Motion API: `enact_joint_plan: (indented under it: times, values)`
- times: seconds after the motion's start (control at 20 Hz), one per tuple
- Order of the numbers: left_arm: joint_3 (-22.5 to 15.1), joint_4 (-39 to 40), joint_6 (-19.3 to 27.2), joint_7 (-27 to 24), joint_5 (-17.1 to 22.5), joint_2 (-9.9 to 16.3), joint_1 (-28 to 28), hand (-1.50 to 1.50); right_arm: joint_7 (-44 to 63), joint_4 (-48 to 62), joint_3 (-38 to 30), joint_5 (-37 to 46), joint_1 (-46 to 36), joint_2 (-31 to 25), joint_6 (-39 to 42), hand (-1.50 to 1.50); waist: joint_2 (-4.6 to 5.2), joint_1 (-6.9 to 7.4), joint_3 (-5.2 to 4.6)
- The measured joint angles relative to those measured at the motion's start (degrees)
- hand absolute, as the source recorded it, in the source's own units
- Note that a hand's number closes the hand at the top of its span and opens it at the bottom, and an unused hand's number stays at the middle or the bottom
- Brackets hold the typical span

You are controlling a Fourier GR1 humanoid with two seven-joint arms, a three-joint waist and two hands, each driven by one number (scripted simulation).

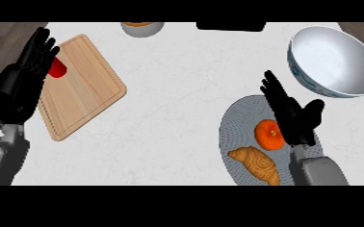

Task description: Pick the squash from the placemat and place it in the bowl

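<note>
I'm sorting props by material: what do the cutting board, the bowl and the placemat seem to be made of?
Cutting board: looks like light wood, matte, with a faint grain and a darker edge.
Bowl: probably glazed ceramic, with a smooth, shaded white inside and a blue-patterned outer rim.
Placemat: seems to be woven fabric or fibre, grey and dull, with fine concentric ribbing.
</note>
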Motion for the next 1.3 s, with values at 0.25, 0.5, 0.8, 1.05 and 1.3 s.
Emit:
enact_joint_plan:
  times: [0.25,0.5,0.8,1.05,1.3]
  values:
    - [-1.9,1.1,0.4,-1.6,-0.6,-3.1,1.3,0.0,-2.7,-2.8,8.6,0.2,-1.5,-5.3,15.6,1.5,1.42,-0.74,0.49]
    - [-5.6,2.6,1.7,-2.5,-1.3,-7.9,3.9,0.0,-16.5,-6.7,10.2,7.3,-1.5,-12.3,20.1,-1.5,1.37,-2.44,0.63]
    - [-8.4,4.0,3.6,-5.0,-3.7,-11.9,6.1,0.0,-38.6,-5.2,4.7,0.5,7.4,-15.5,28.4,-1.5,1.82,-3.25,0.81]
    - [-9.0,4.6,3.6,-5.7,-5.2,-13.6,6.3,0.0,-43.4,-8.1,-1.6,-0.8,8.8,-19.5,30.9,-1.5,1.84,-2.96,0.75]
    - [-9.3,5.5,4.0,-5.8,-6.6,-14.9,5.7,0.0,-34.0,-12.7,-6.2,-1.5,5.3,-23.4,30.0,-1.5,1.82,-2.73,0.69]
